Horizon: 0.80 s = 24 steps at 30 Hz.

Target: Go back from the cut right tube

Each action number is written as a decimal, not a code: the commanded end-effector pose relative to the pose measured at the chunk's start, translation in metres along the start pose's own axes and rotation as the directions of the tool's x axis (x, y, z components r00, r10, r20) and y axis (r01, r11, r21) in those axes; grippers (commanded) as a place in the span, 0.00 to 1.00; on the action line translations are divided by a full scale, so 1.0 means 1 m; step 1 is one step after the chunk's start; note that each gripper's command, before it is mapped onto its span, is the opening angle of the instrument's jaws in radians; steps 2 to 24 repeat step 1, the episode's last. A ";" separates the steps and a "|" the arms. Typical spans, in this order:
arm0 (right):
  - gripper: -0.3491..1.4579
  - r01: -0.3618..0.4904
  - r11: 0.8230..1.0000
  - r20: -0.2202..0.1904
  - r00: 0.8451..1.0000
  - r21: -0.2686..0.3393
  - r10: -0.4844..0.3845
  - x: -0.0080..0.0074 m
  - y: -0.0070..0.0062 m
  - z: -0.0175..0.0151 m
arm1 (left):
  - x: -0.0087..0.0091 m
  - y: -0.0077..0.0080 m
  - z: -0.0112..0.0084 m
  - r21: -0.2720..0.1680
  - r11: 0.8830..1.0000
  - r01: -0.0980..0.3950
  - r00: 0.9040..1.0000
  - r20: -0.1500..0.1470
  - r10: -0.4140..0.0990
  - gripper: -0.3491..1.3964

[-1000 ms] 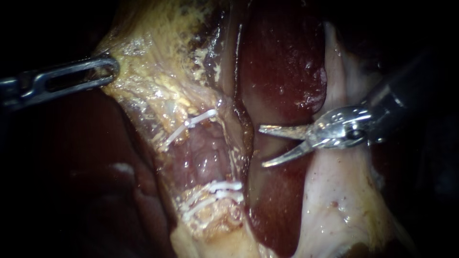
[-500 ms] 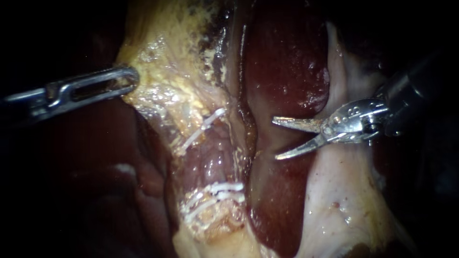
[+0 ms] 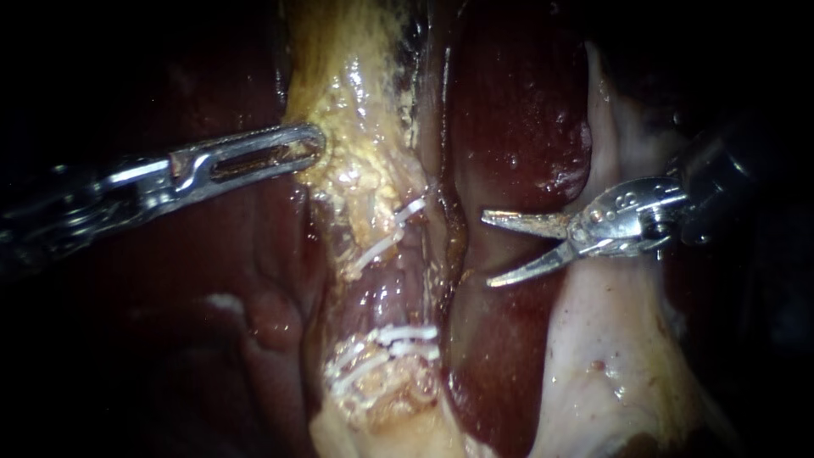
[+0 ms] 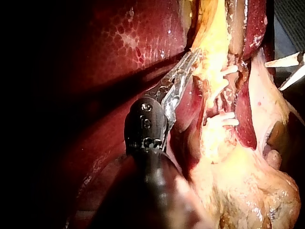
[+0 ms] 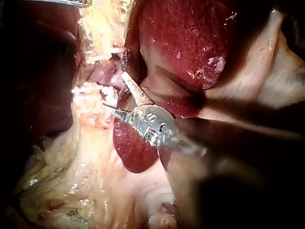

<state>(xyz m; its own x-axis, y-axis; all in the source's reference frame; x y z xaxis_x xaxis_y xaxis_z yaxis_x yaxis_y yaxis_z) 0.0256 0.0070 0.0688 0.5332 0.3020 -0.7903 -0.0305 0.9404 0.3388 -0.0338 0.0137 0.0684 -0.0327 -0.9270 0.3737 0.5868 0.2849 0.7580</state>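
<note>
Partly shadowed, right instrument (image 3: 487,249), jaws spread, shaft lost in darkness, left instrument (image 3: 315,146) pinching yellow tissue (image 3: 360,174).

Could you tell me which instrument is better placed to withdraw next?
Right. The right instrument is open, gripping nothing, clear of the clips; the left instrument is shut on tissue.

The right instrument (image 3: 487,249), its pincer spread open, hangs over bare liver (image 3: 509,127), with a narrow clear strip between its tips and the clipped tube (image 3: 386,280). Behind it, along its shaft, the way looks dark and unblocked. A pale flap (image 3: 593,356) lies just beneath it. Across the tube, the left instrument (image 3: 312,146), clamped on yellow tissue (image 3: 356,170), bars that side.
</note>
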 end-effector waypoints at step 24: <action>0.98 0.000 1.000 0.000 1.000 0.000 0.000 0.0000 0.0000 -0.0001 | 0.0000 0.0000 0.0000 0.000 1.000 0.000 1.000 0.000 0.000 0.00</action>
